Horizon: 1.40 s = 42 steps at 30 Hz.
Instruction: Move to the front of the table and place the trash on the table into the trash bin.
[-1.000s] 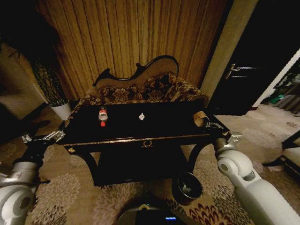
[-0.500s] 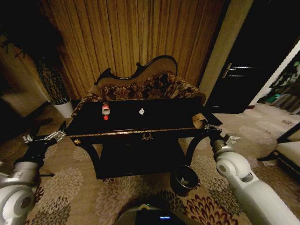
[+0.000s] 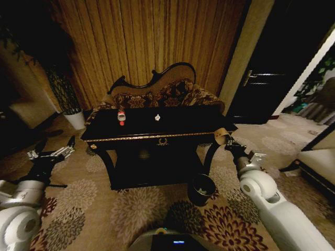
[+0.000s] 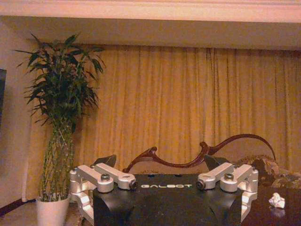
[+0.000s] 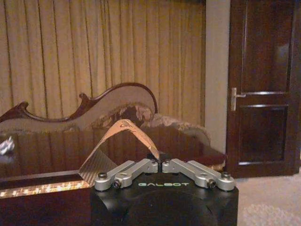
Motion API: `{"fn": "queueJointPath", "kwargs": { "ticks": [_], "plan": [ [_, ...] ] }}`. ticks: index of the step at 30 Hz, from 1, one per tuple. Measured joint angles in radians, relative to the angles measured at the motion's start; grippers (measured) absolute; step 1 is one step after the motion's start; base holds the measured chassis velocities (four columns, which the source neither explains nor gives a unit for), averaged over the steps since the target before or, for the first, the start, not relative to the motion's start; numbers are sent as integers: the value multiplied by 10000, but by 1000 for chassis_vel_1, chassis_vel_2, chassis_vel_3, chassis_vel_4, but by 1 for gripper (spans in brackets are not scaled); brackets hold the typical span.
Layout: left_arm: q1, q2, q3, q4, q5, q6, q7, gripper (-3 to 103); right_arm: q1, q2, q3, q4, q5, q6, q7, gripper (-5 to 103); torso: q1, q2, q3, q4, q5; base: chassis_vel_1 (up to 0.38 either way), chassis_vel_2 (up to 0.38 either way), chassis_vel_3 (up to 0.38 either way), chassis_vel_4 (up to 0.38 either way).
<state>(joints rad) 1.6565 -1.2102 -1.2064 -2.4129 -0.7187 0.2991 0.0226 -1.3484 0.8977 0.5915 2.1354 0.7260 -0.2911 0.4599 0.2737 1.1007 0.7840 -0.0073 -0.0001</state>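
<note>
the robot stands in front of the worktop [image 3: 157,130], a black glossy console table with gold trim, a little back from it. the right gripper [image 3: 226,139] is at the right end of the worktop, and its jaws are closed on a flat tan scrap [image 5: 110,143]; in the right wrist view the scrap stands up from the closed jaws like a bent strip. the left gripper [image 3: 52,153] hangs out over the carpet, to the left of the worktop and apart from it, with its jaws spread wide and nothing between them.

two pieces of trash are on the worktop: a little bottle [image 3: 121,117] with a red cap, lying near the back left, and a crumpled white paper bit [image 3: 157,117] near the middle of the back edge. the trash bin [image 3: 201,189] stands on the carpet by the right front leg, much lower than the worktop, below the right gripper and a little toward the robot.

i judge that the step in hand is carrying the tan scrap to the bin. the next move calls for bringing the right gripper down and inward until it is over the bin's dark mouth, then letting go; the scrap is light and may drift past the rim.

the only writing i can read is "galbot", on both gripper bodies. the bottle label is too small to read.
</note>
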Motion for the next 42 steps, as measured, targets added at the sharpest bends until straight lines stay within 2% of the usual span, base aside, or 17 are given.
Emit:
{"fn": "queueJointPath", "kwargs": {
  "ticks": [8,16,17,19,23,26,30,36,38,41,42],
  "plan": [
    [5,-9,12,-55,7,1,2,100,275,617,-635,-2216,-513,-27,-758,0,16,-9,9,0,2,-4,6,13,-13],
    [6,-26,96,-130,13,0,4,100,1313,1405,-1178,-6043,-1125,381,-1682,0,6,-5,4,0,0,0,0,0,0],
    [6,-26,96,-130,13,0,4,100,1313,1405,-1178,-6043,-1125,381,-1682,0,6,-5,4,0,0,0,0,0,0],
    [16,-37,163,-173,39,1,2,100,1868,1684,-1374,-7494,-1247,675,-1832,0,6,-6,5,1,3,0,0,0,0],
    [-40,-44,307,-177,100,12,0,100,2447,1997,-1572,-8531,-1446,1020,-1842,0,8,-6,5,-4,1,0,0,0,0],
    [-85,-57,500,-247,208,27,-8,100,3331,2530,-1746,-9834,-1754,1647,-1757,0,7,-6,5,5,-2,0,0,0,0],
    [-53,-33,512,-305,222,41,-13,100,3849,2955,-1819,-10800,-2231,2014,-1698,0,7,-6,5,4,0,0,0,0,0],
    [-6,24,358,-284,189,42,-15,100,3965,3074,-1805,-11418,-3105,2184,-1930,0,7,-6,5,-2,0,0,0,0,0],
    [8,3,360,-221,183,36,0,100,3972,3069,-1772,-11486,-3188,2193,-1975,11,7,-5,5,-1,0,0,0,0,0],
    [14,-19,393,-189,183,26,9,100,3963,3037,-1767,-11459,-3188,2193,-1978,16,7,-6,5,0,0,0,0,0,0],
    [13,-21,419,-167,186,21,11,100,3949,3002,-1766,-11406,-3190,2194,-1980,21,7,-6,5,0,0,0,0,0,0]
  ]
}}
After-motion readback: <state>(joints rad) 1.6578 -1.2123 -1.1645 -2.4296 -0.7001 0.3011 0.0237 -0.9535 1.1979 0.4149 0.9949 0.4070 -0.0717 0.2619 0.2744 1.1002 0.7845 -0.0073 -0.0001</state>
